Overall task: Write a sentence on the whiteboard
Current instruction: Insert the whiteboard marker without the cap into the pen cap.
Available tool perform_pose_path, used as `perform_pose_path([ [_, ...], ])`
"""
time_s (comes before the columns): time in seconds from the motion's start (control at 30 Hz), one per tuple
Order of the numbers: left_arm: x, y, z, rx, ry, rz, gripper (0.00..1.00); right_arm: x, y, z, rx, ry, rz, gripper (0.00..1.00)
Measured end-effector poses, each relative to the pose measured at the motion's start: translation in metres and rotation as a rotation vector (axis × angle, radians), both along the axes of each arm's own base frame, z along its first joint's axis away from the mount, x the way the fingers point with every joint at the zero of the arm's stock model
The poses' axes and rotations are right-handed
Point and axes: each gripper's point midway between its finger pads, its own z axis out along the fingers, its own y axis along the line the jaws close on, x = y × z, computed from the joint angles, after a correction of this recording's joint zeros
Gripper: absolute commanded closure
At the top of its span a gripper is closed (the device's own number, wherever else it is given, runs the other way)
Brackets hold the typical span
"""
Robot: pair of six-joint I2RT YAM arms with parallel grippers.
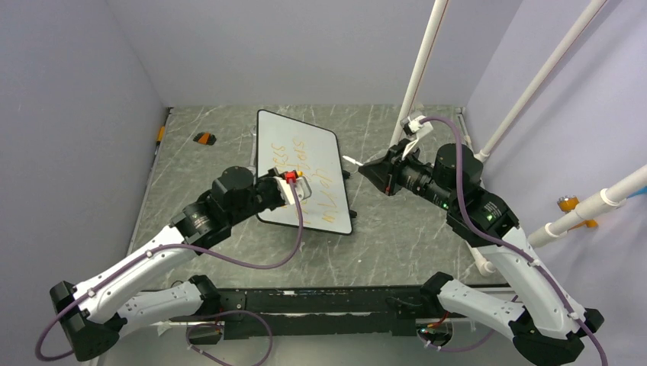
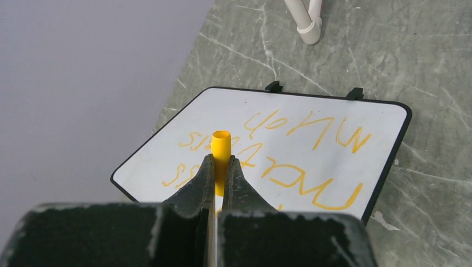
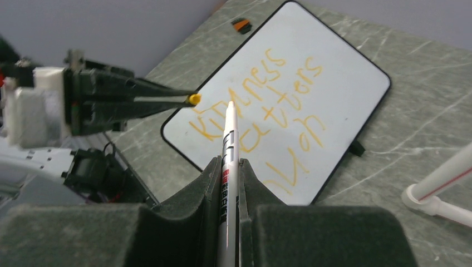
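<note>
Table (image 1: 397,236): grey-green, marbled with pale veins; carried both arm bases along its near edge.
Left gripper (image 2: 219,161): reached in from the near left; jaws pressed together, pinching a yellow marker cap (image 2: 221,146) by its lower part, open end poking out past the fingertips; hung over the near left part of the whiteboard.
Right gripper (image 3: 228,164): reached in from the right; jaws squeezed onto a white marker (image 3: 229,144) with red and black print on its barrel; tip aimed left toward the cap, near it but apart.
Marker tip to board: looked raised off the surface; could not tell for certain.
Whiteboard (image 1: 320,149): lay flat on the middle of the table, between the two grippers; thin black frame, rounded corners; long sides ran near to far, turned slightly off square.
Black tabs (image 2: 355,93): two, stuck out from the board's right long edge.
Sentence (image 3: 273,105): orange-yellow handwriting in three lines across most of the board; lines ran near to far, first line nearest the left edge; read like "Kindness", "matters", "much", the first letters of the last two hidden behind the marker in the right wrist view.
Small orange-and-black object (image 1: 203,138): sat on the table at the far left, well apart from the board.
White pipes (image 1: 427,61): rose slanting from the far right of the table, beyond the right gripper.
</note>
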Motion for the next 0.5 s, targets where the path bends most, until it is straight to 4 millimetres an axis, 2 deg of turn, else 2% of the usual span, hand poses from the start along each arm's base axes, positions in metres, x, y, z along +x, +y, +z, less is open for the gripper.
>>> perform_pose_path([
  [0.1, 0.007, 0.006, -0.002, -0.023, 0.011, -0.01, 1.0, -0.006, 0.009, -0.005, -0.009, 0.009, 0.064, 1.0],
  [0.3, -0.004, 0.004, -0.022, -0.04, 0.035, -0.099, 1.0, -0.013, 0.023, -0.016, -0.03, 0.031, 0.167, 1.0],
  [0.5, -0.015, -0.003, -0.013, -0.098, 0.034, -0.182, 1.0, -0.016, 0.033, -0.027, -0.033, 0.054, 0.23, 1.0],
])
